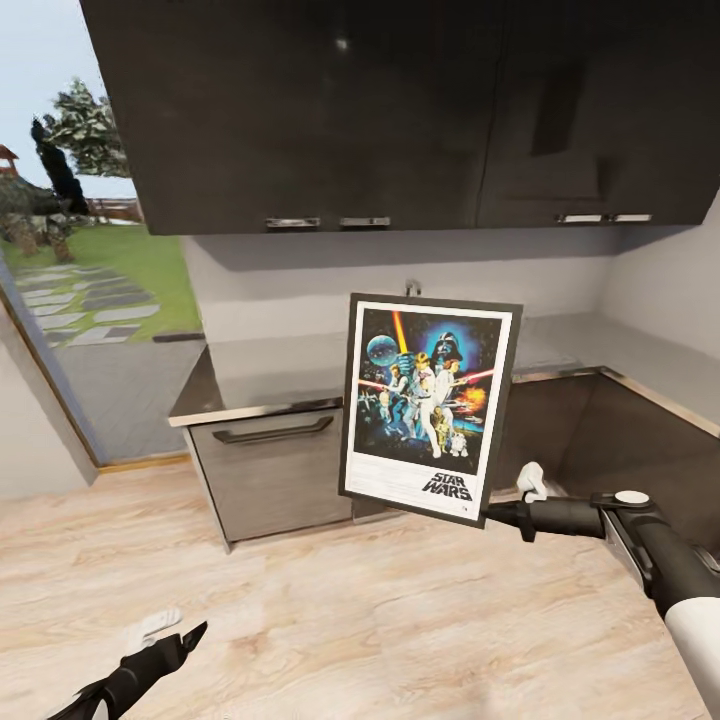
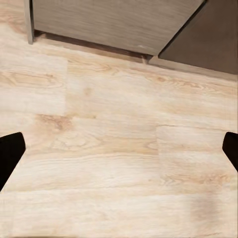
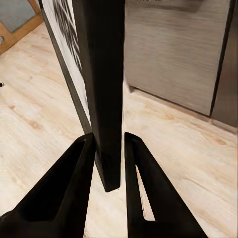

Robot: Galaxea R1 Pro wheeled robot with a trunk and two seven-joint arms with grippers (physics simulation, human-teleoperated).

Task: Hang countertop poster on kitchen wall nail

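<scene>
Item: portrait Star Wars film poster (image 1: 428,407), colourful figures on dark blue, white border, thin black frame. Held upright and slightly tilted in mid-air, above the light wood plank floor (image 1: 380,620), in front of the cabinets, clear of the table. Its printed face is turned towards the head camera.

Item: right end effector (image 1: 490,515), black, two fingers, on a black and white arm. Clenched on the poster at its lower right corner. In the right wrist view the two black fingers (image 3: 67,191) press against either side of the frame's dark edge (image 3: 101,89), the print showing as a narrow sliver on one side.

Item: left end effector (image 1: 165,640), black with a pale finger, low over the floor, well apart from the poster. Released; in the left wrist view its two dark fingertips (image 2: 10,153) stand wide apart with bare floor (image 2: 119,148) between them, nothing held.

Item: table (image 1: 260,375), glossy dark grey-brown L-shaped slab with a thin edge, behind the poster, running along the back wall and turning forward at right.

Item: dark grey base cabinet (image 1: 270,470) with a bar handle under the slab.

Item: dark upper wall cabinets (image 1: 400,110) with metal bar handles.

Item: plain light grey wall (image 1: 300,285) between the upper cabinets and the slab.

Item: large window (image 1: 80,230) at left, showing lawn, paving stones and trees.
</scene>
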